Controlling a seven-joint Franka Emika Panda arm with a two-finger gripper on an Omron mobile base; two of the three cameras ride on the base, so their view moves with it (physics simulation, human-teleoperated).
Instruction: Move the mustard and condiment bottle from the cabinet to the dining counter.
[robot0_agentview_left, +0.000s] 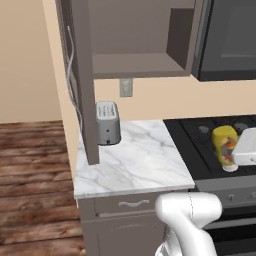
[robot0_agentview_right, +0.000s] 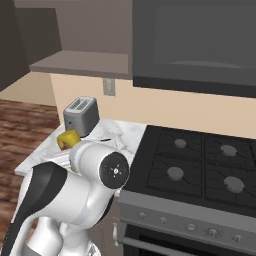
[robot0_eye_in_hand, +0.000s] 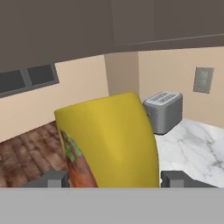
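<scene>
The mustard (robot0_eye_in_hand: 109, 140) sits between the two dark fingertips of the end effector (robot0_eye_in_hand: 114, 178), which is clenched on its yellow body; in the hand view the bottle rises from between the tips, its printed label turned to the lower left. In the left base view the same bottle (robot0_agentview_left: 224, 145) hangs cap-down in the air over the stove (robot0_agentview_left: 215, 150), beside the white hand, so it is out of the cabinet (robot0_agentview_left: 135, 65) and in transit, not resting on anything. The inverted hold likely follows from how the wrist has turned, not from any need of the bottle.

The cabinet stands open, its panelled door (robot0_agentview_left: 82, 85) swung out over the small marble bench (robot0_agentview_left: 140, 160), and the shelf that shows is bare. The toaster (robot0_agentview_left: 107, 123) stands at the back of that bench, well apart from the bottle.

The arm is folded low and close to the base: in the right base view its large white elbow joint (robot0_agentview_right: 102, 167) fills the foreground, with a sliver of yellow (robot0_agentview_right: 67, 139) peeking above it near the toaster. The wrist does not appear rolled sideways, judging from the level room in the hand view.

By this reckoning, the carry toward the dining counter is the step in hand.
</scene>
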